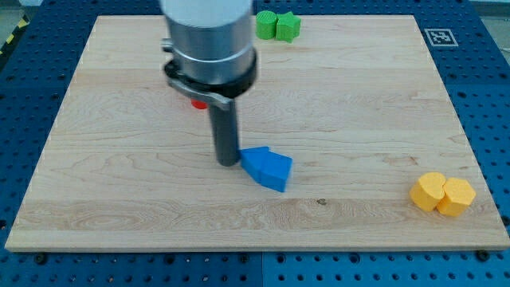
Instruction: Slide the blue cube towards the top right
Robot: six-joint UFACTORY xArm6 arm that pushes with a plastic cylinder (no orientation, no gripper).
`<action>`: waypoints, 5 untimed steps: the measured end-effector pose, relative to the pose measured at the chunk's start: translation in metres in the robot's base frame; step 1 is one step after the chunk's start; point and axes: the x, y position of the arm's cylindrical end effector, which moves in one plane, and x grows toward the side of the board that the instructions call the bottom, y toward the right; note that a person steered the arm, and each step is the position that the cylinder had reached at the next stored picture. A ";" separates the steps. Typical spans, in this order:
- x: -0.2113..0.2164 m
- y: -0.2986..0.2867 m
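The blue cube [267,168] lies on the wooden board [119,191], a little below the middle, turned at an angle. My tip [229,163] rests on the board right at a blue triangle's left edge, touching or nearly touching it. The rod rises from there to the arm's grey body near the view's top.
A green cylinder and a green star sit side by side at the board's top edge, right of the arm. A yellow heart and a yellow hexagon lie side by side near the bottom right corner. A red block [198,102] is mostly hidden behind the arm. A marker tag [439,36] sits at the top right corner.
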 end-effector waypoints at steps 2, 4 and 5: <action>0.032 0.019; 0.060 0.049; 0.069 0.055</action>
